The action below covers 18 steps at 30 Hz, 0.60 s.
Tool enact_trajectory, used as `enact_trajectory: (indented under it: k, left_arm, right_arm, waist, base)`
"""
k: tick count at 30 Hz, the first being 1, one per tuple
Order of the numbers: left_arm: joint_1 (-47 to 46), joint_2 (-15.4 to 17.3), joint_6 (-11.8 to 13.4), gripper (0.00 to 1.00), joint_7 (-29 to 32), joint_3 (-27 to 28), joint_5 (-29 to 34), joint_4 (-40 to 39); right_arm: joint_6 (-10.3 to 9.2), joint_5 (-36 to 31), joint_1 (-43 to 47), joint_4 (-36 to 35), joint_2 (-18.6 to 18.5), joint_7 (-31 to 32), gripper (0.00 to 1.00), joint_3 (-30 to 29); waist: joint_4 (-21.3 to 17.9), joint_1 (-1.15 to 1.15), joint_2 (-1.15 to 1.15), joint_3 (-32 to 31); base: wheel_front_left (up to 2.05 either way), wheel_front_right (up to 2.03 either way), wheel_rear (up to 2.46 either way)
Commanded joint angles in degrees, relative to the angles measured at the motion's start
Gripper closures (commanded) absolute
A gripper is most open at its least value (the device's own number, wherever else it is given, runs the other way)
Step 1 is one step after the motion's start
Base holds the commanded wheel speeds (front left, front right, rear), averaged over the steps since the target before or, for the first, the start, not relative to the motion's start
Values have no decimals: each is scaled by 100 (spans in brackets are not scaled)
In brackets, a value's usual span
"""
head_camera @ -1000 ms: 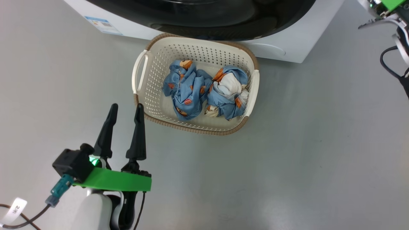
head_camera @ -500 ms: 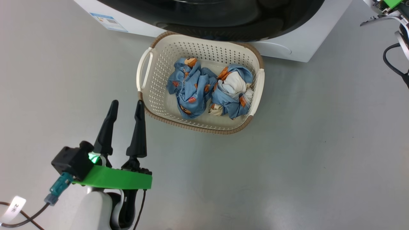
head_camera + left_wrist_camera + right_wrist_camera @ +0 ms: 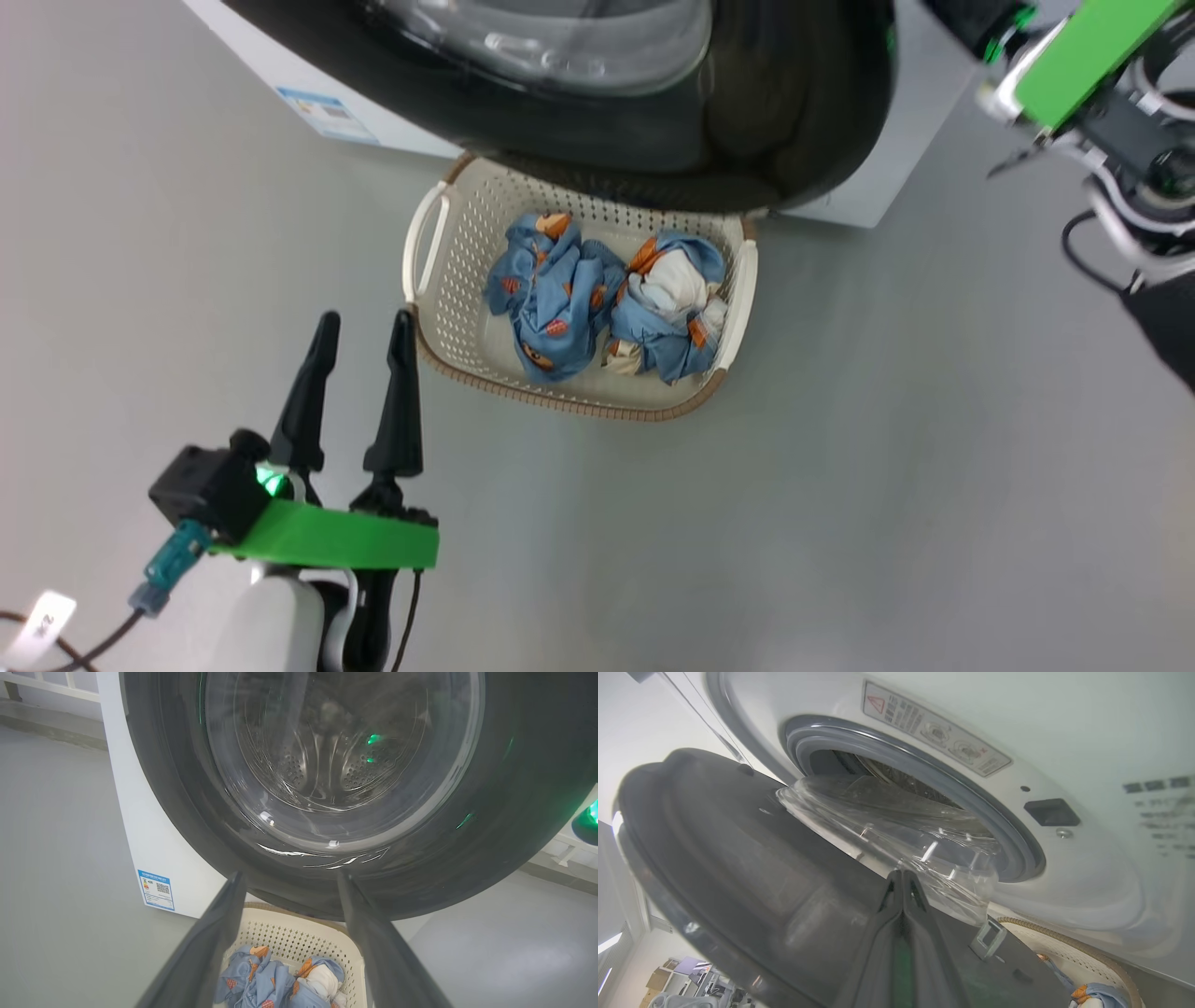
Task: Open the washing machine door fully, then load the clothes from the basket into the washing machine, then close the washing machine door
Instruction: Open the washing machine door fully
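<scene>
The washing machine door (image 3: 747, 112), a black rim around a clear glass bowl, stands partly swung out over the basket (image 3: 439, 308). Two blue printed bundles of clothes (image 3: 551, 299) lie side by side in that basket. My left gripper (image 3: 359, 327) is open and empty, just left of the basket's near corner. In the left wrist view the door (image 3: 467, 826) faces me above the basket (image 3: 299, 942). My right gripper (image 3: 902, 873) is shut on nothing. Its tips are at the door's inner face (image 3: 738, 858), beside the glass bowl (image 3: 887, 821). The washing machine (image 3: 1064, 742) shows its grey gasket (image 3: 1008, 835).
Grey floor (image 3: 840, 513) stretches wide to the right of the basket and in front of it. The machine's white body carries a blue label (image 3: 322, 112) at its lower left corner. My right arm's green plate (image 3: 1083, 47) and cables hang at the upper right.
The door has swung out further and now overhangs the basket's far edge. My right arm has come further into the head view, which shifted. The left gripper rose a little.
</scene>
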Motion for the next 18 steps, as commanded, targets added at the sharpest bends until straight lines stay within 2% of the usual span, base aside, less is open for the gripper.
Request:
enact_trajectory:
  k: [1,18]
  left_arm:
    - [206,91,4,0,-37,216,75,-106]
    - [896,91,4,0,-37,433,256,-116]
  right_arm:
    - [50,57,293,-267,279,92,100,175]
    - [50,256,1386,-702,597,473,100,483]
  waist:
    - [-36,0,0,-211]
    - [44,0,0,-992]
  base:
    - [0,0,0]
    - [0,0,0]
